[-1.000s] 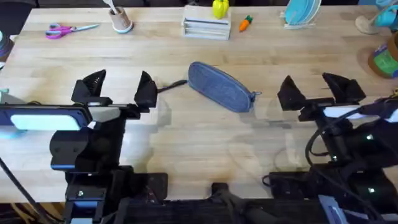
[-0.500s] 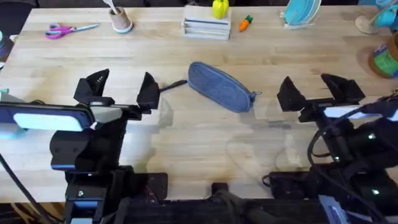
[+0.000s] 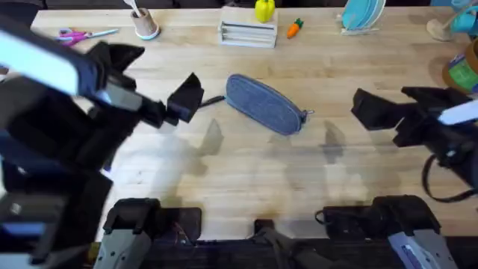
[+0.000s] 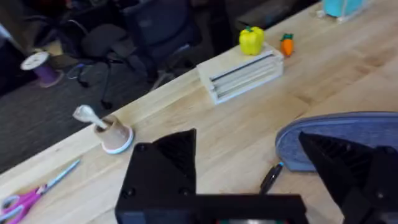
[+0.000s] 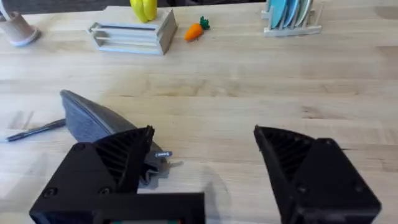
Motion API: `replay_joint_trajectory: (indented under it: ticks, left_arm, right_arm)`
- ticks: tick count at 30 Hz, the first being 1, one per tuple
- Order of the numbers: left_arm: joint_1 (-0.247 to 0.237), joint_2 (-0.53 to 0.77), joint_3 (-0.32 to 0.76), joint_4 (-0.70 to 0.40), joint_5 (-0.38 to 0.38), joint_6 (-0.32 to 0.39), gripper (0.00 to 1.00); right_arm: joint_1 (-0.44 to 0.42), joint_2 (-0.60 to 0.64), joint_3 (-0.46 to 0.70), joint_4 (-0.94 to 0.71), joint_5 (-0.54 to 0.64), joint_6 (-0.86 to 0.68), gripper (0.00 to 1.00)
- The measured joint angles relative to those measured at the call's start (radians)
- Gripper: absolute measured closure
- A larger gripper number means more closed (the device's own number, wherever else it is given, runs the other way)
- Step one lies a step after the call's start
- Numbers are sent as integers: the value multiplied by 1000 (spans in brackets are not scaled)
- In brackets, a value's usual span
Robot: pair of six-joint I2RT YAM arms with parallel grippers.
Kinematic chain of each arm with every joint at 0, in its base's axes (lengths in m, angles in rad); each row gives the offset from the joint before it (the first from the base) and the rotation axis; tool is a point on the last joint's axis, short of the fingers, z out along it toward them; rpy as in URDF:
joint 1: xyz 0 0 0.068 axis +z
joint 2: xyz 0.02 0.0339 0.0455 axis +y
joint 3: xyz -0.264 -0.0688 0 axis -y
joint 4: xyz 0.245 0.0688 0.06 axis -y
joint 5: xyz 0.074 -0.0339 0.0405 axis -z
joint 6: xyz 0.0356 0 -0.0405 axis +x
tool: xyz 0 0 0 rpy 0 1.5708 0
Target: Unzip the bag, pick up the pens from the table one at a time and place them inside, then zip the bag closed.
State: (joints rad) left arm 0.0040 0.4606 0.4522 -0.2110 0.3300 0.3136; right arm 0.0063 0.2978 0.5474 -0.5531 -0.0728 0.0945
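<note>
Overhead, the blue-grey fabric pencil pouch [image 3: 265, 104] lies slantwise near the middle of the light wooden plank counter [image 3: 299, 172], its zipper shut and its small dark pull tab [image 3: 302, 114] at the end toward the right arm. A slim black stick pen [image 3: 209, 102] lies at the pouch's other end, its tip touching or just beside the fabric. The left gripper [image 3: 153, 82] hangs near the pen with its black fingers spread wide and nothing between them; the right gripper [image 3: 396, 104] hovers well apart from the pull tab, also spread and empty. The risk I judge here: the pouch is loose on the counter, so a pull on the tab with no hold on the far end would likely drag the whole pouch and knock the pen aside rather than open the zipper.

Left wrist view: the left gripper [image 4: 273, 180] is wide open, holding nothing, with the pen's tip [image 4: 270, 178] and the pouch's rounded end [image 4: 339, 134] lying between and beyond its fingers. A careless descent could pin the pen against the pouch.

Right wrist view: the right gripper [image 5: 202, 168] is spread wide and empty, the pouch's tab end [image 5: 155, 163] showing just past one finger [image 5: 118, 155]. The tab is small and lies flat, so a slightly misaligned pinch could close on fabric or slip off.
</note>
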Motion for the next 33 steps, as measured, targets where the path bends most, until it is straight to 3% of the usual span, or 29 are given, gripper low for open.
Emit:
replay_joint_trajectory:
  ticks: [9,13,17,25,29,33]
  left_arm:
    - [0,446,496,-304,136,183,9]
    - [0,609,697,-453,178,279,10]
    - [0,736,846,-585,238,446,9]
    - [0,874,894,-671,374,953,8]
    - [0,941,894,-634,389,1110,8]
    - [-1,994,894,-654,414,1183,8]
  right_arm:
    - [0,287,310,-164,-109,5,7]
    - [0,365,373,-181,-176,7,7]
    - [0,390,381,-184,-221,7,7]
    - [0,390,382,-188,-249,7,7]
    - [0,389,382,-188,-251,16,7]
    - [0,389,382,-188,-257,37,7]
